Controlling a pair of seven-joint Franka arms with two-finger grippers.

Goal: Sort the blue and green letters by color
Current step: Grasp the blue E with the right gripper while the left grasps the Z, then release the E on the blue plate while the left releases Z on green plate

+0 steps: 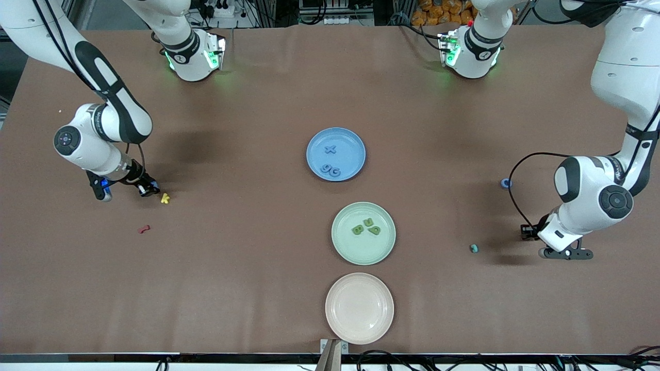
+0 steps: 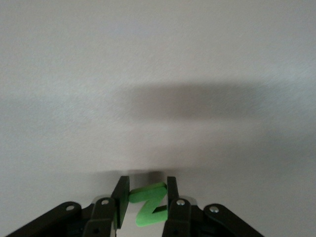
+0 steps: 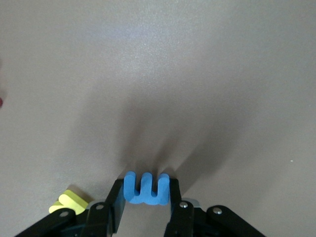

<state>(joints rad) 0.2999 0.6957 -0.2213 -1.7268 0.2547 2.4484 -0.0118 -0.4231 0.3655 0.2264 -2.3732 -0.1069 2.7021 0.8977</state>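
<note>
My right gripper (image 3: 146, 183) is shut on a blue letter m (image 3: 146, 191), which lies flat between the fingers. In the front view this gripper (image 1: 149, 189) sits low at the right arm's end of the table, beside a yellow k (image 1: 165, 198). My left gripper (image 2: 146, 185) is shut on a green letter N (image 2: 148, 205), low at the left arm's end (image 1: 527, 232). The blue plate (image 1: 346, 138) holds three blue letters, x (image 1: 330, 149), 9 and G. Three green letters (image 1: 366, 226) lie in the green plate (image 1: 361, 253). A blue o (image 1: 506, 182) lies on the table near the left arm.
An empty pink plate (image 1: 359, 330) stands nearest the front camera, in line with the other two plates. A red squiggle (image 1: 144, 229) lies near the yellow k (image 3: 69, 201). A small teal piece (image 1: 474, 248) lies beside the left gripper. Brown cloth covers the table.
</note>
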